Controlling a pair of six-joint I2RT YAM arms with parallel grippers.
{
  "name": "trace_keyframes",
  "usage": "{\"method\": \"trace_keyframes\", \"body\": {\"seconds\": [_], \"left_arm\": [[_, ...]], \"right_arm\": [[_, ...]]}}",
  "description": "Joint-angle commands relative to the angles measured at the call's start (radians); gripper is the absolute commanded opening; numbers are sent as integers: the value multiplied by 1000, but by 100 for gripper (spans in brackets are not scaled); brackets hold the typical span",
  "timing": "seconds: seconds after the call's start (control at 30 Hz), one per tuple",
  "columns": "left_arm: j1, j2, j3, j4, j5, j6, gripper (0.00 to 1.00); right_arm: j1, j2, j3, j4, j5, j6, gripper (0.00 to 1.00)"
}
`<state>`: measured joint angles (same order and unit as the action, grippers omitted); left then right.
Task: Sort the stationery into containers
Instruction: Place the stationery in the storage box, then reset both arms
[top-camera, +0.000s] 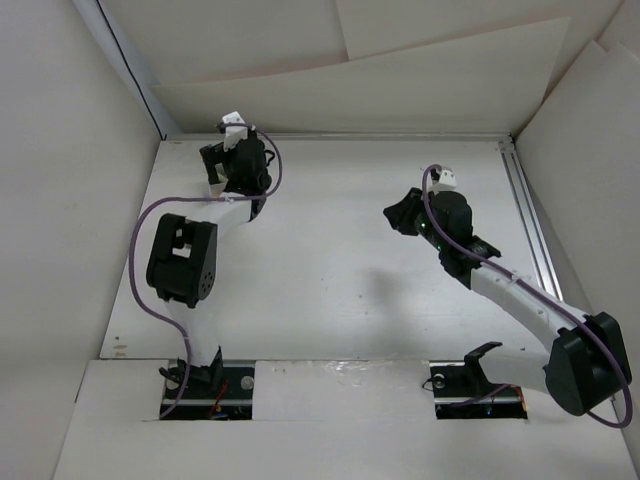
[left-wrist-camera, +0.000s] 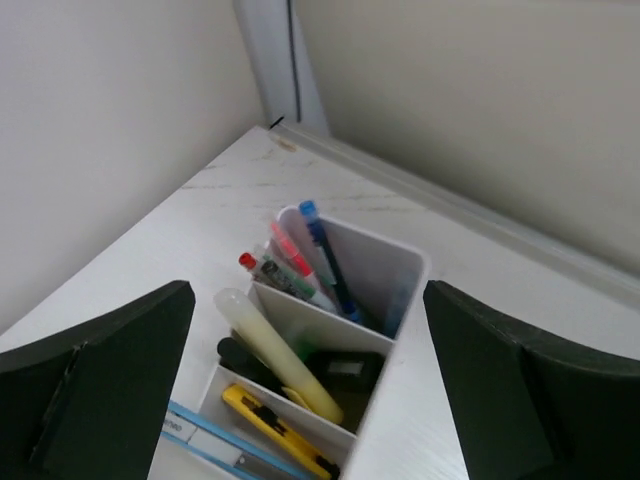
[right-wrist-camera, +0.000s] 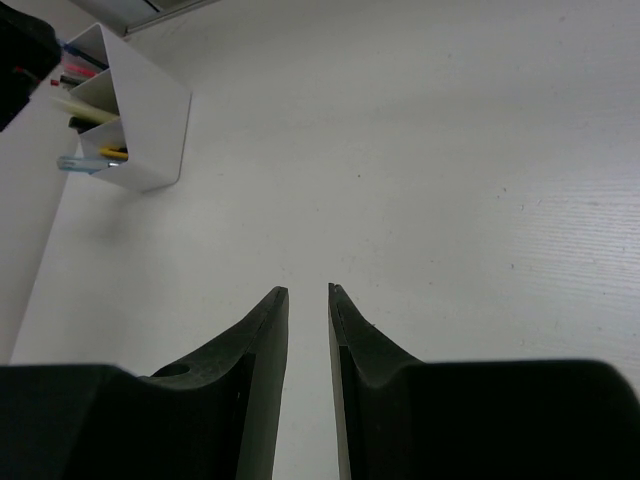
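The white divided container (left-wrist-camera: 385, 265) stands in the table's far left corner. Its far compartment holds red, blue and grey pens (left-wrist-camera: 318, 255). A yellow-green highlighter (left-wrist-camera: 275, 350) leans in the middle compartment beside black items. A yellow cutter (left-wrist-camera: 275, 428) lies in the near one. My left gripper (left-wrist-camera: 308, 295) hangs just above the container, open wide, with a finger on each side and nothing held. In the top view the left gripper (top-camera: 235, 165) hides the container. My right gripper (right-wrist-camera: 308, 290) hovers over bare table, its jaws a narrow gap apart and empty. The container (right-wrist-camera: 150, 110) is far to its upper left.
White walls close in the corner behind the container (left-wrist-camera: 120, 120). A metal rail (top-camera: 530, 215) runs along the table's right side. A blue-edged ruler (left-wrist-camera: 215, 438) sticks out at the container's near end. The right gripper (top-camera: 398, 213) is near the table's middle.
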<state>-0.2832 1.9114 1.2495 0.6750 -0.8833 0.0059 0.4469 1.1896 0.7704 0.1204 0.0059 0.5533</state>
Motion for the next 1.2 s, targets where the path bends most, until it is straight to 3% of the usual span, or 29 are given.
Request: {"method": "trace_keyframes", "body": {"seconds": [0.0, 0.17, 0.2, 0.3, 0.43, 0.5, 0.67, 0.73, 0.9, 1.0, 1.17], "left_arm": [[-43, -216, 51, -27, 18, -55, 100], [-102, -374, 103, -272, 153, -287, 100], [-102, -397, 103, -308, 303, -337, 100], [-102, -463, 103, -409, 518, -507, 100], [-102, -503, 35, -408, 919, -609, 100], [-102, -503, -2, -408, 1035, -652, 100], [-102, -528, -111, -292, 1341, -682, 100], [-102, -561, -160, -278, 1376, -682, 100], [-102, -623, -231, -259, 1449, -682, 100], [-102, -644, -257, -230, 1509, -682, 100], [-93, -707, -341, -181, 1606, -695, 100]], "right_arm": [[9, -30, 3, 53, -9, -10, 29], [18, -41, -6, 53, 0, -10, 31], [18, -41, -6, 53, 0, -10, 31], [18, -50, -6, 53, 9, -10, 35], [18, -41, -6, 53, 20, -10, 44], [18, -41, -6, 53, 20, -10, 48], [27, -41, -6, 53, 20, -10, 70], [27, -50, -6, 53, 29, -10, 78], [27, -59, -6, 53, 29, -10, 84], [36, -59, -6, 53, 29, -10, 100], [59, -79, -6, 53, 60, -20, 100]]}}
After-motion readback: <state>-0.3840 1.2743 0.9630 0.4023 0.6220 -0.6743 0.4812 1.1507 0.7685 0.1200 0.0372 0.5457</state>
